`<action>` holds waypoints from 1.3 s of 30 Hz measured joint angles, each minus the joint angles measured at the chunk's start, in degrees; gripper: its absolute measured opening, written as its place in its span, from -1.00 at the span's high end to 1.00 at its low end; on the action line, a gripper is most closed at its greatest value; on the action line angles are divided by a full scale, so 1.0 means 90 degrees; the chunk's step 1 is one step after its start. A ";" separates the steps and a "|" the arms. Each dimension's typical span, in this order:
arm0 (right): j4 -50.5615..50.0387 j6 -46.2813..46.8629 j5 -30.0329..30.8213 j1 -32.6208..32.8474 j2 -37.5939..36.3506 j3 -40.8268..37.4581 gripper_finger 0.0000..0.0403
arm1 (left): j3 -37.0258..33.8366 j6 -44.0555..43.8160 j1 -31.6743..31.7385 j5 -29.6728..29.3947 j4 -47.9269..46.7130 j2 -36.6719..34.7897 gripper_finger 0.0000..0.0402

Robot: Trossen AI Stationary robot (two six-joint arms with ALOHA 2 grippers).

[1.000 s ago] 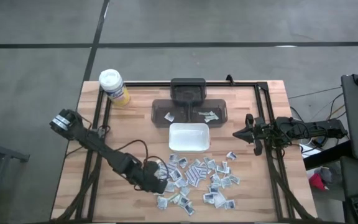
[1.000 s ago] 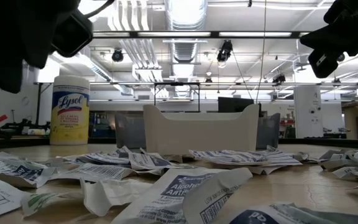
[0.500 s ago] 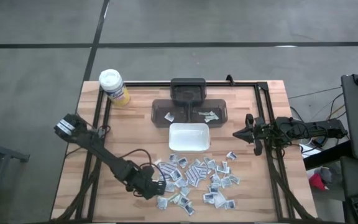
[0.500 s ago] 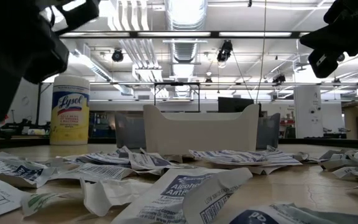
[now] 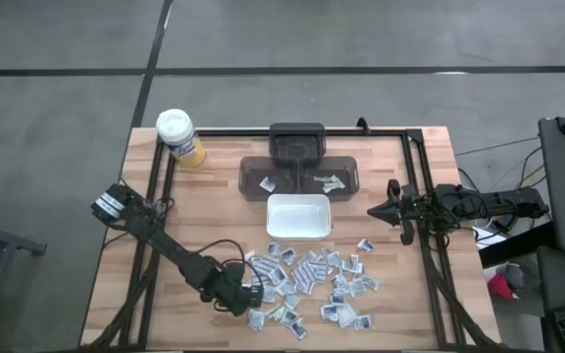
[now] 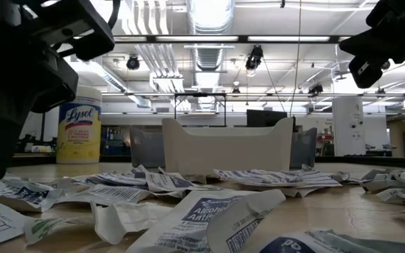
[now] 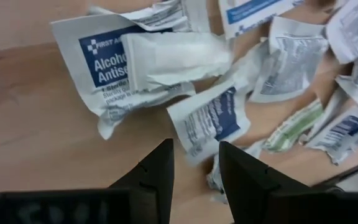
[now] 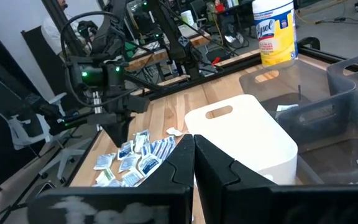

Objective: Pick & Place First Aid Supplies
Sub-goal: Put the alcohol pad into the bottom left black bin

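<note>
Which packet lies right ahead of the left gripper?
The crumpled blue-and-white packet just beyond the open left gripper; the others lie farther off.

Robotics laboratory or workshop, indicated by a wooden worktable (image 5: 214, 211) set on a grey concrete floor (image 5: 57, 39), exposed ceiling ducts (image 6: 209, 21) and strip lighting (image 6: 188, 39) overhead, a monitor (image 6: 266, 118) behind, and further arm rigs (image 8: 98, 74) mounted at neighbouring benches.
</note>
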 joint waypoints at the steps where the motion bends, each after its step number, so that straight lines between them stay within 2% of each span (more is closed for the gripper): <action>1: 0.0002 0.0000 0.0000 0.0001 0.0000 0.0000 0.96 | 0.0000 0.0000 0.0000 0.0000 0.0000 0.0023 0.41; 6: 0.0000 0.0001 0.0000 0.0000 0.0000 0.0000 0.96 | 0.0000 0.0000 0.0000 -0.0011 -0.0002 0.0108 0.41; 11: 0.0000 0.0001 0.0000 0.0000 0.0000 0.0000 0.96 | 0.0000 0.0003 -0.0007 -0.0237 0.0000 0.0122 0.50; 23: 0.0000 0.0002 0.0001 0.0000 0.0000 0.0000 0.96 | -0.0014 0.0048 0.0002 -0.0468 -0.0015 0.0127 0.98; 34: 0.0000 0.0002 0.0000 0.0001 -0.0002 0.0000 0.96 | -0.0061 0.0336 0.0001 -0.0496 0.0000 0.0100 1.00; 39: 0.0000 0.0002 0.0000 0.0001 0.0000 0.0000 0.96 | -0.0056 0.0454 -0.0047 -0.0208 0.0003 0.0054 1.00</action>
